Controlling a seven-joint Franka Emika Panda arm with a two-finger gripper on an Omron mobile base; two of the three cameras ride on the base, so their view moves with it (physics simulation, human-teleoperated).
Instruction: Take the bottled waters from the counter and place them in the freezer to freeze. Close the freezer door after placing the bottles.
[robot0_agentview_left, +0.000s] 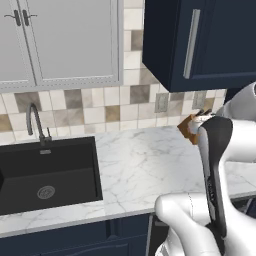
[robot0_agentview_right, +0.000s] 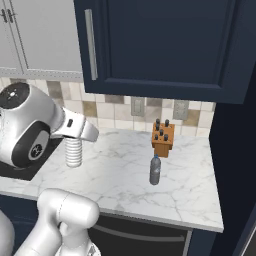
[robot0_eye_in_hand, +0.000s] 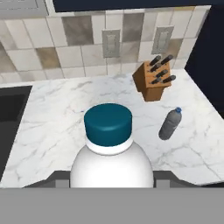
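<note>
My gripper (robot0_eye_in_hand: 111, 183) is shut on one bottled water (robot0_eye_in_hand: 109, 148), whose blue cap and white shoulders rise between the fingertips in the hand view. From the right base view this ribbed bottle (robot0_agentview_right: 74, 152) hangs upright under the hand, over the counter (robot0_agentview_right: 120, 175) beside the sink. A second bottled water (robot0_agentview_right: 155, 170) stands upright on the marble in front of the knife block; the hand view has this bottle (robot0_eye_in_hand: 169, 124) to the right of the held one. The freezer and its door are out of view.
A wooden knife block (robot0_agentview_right: 163, 138) stands against the tiled wall at the back right. The black sink (robot0_agentview_left: 47, 175) with its faucet (robot0_agentview_left: 35, 122) lies to the left. Navy upper cabinets (robot0_agentview_right: 160, 45) hang overhead, and a dark panel (robot0_agentview_right: 232, 150) bounds the counter's right end.
</note>
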